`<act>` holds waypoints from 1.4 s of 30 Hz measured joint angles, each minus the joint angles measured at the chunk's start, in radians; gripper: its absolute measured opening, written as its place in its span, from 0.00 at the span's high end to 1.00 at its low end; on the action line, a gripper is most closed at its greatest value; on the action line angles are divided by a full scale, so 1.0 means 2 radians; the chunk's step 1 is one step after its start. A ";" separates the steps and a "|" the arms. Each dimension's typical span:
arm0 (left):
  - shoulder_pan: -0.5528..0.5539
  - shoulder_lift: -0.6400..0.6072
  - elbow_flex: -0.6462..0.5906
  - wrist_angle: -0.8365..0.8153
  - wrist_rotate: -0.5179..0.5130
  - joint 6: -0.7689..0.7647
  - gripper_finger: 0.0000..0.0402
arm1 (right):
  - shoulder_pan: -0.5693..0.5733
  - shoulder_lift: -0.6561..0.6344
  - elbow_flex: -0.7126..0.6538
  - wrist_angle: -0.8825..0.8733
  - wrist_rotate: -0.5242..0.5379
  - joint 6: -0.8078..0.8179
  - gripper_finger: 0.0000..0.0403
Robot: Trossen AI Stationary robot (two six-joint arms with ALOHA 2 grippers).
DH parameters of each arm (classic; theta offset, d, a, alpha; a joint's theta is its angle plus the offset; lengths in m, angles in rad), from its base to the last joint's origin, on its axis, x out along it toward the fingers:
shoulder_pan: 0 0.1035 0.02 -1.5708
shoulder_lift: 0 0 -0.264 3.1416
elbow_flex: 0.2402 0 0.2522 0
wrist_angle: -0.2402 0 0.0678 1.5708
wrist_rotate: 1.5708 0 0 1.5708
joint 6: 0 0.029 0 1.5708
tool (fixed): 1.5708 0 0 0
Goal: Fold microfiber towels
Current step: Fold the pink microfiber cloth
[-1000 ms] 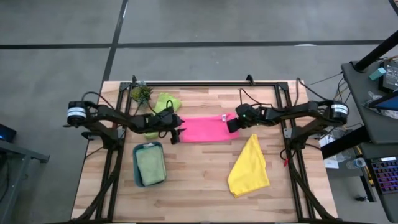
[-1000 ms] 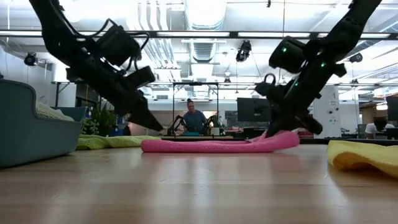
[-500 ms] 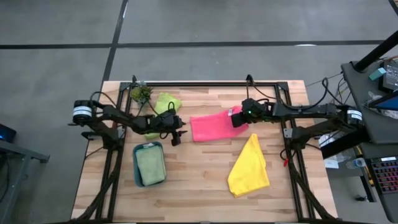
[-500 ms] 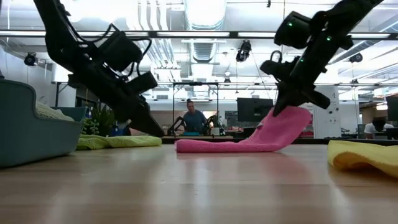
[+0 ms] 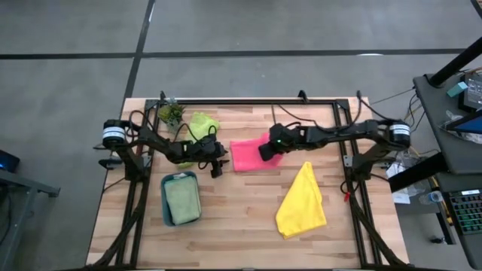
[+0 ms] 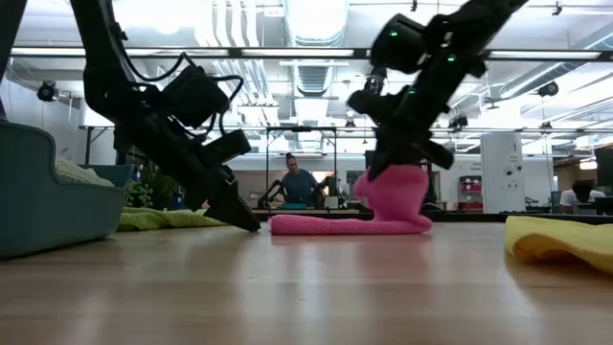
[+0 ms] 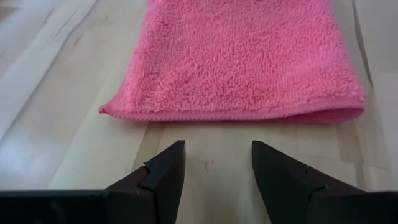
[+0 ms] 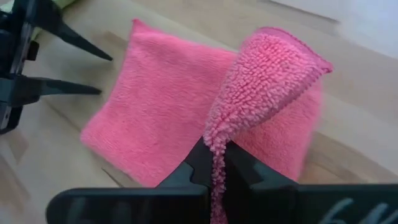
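Observation:
The pink towel (image 5: 245, 155) lies mid-table, its left part flat on the wood and its right end raised and bent back over it. My right gripper (image 8: 217, 163) is shut on that raised end, above the towel's right half (image 6: 395, 196). My left gripper (image 7: 216, 154) stands open and low over bare wood just off the towel's left edge (image 7: 230, 115), touching nothing. A lime green towel (image 5: 200, 124) lies at the far left. The yellow towel (image 5: 303, 199) rests near the right. A pale sage towel (image 5: 181, 202) sits in the teal tray. My right gripper pinches the pink towel's right-end edge (image 8: 219, 138) between its two fingers, which slant down from the table's right. How many layers, I cannot tell. The held end stands up off the table (image 6: 393, 187) and curls leftward; the rest lies flat on the wood.
The teal tray (image 5: 166, 197) stands at the near left, close to my left arm. A small potted plant (image 5: 171, 113) is in the far left corner. A black frame rail (image 5: 248, 101) runs along the table's far edge. Beyond the table a person (image 6: 300, 182) sits.
My right gripper, still shut, rose with the towel's right end, drawing the towel slightly rightward, then carried that end toward the table's left over the flat part. The towel now shows shorter, doubled back on itself. My left gripper sank closer to the table, still open.

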 joint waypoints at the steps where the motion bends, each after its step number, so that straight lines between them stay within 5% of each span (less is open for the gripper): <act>1: 0.000 0.000 0.000 0.000 0.000 0.000 0.57 | 0.002 0.012 0.011 0.001 -0.001 -0.002 0.98; 15: 0.000 0.000 -0.001 0.002 0.003 0.000 0.57 | 0.005 0.152 0.161 -0.001 -0.018 -0.050 0.98; 27: 0.000 0.000 -0.001 0.006 0.005 0.000 0.57 | 0.007 0.201 0.200 -0.001 -0.024 -0.050 0.97; 42: 0.000 0.000 0.000 0.009 0.010 -0.001 0.57 | 0.020 0.204 0.212 0.002 -0.026 -0.063 0.58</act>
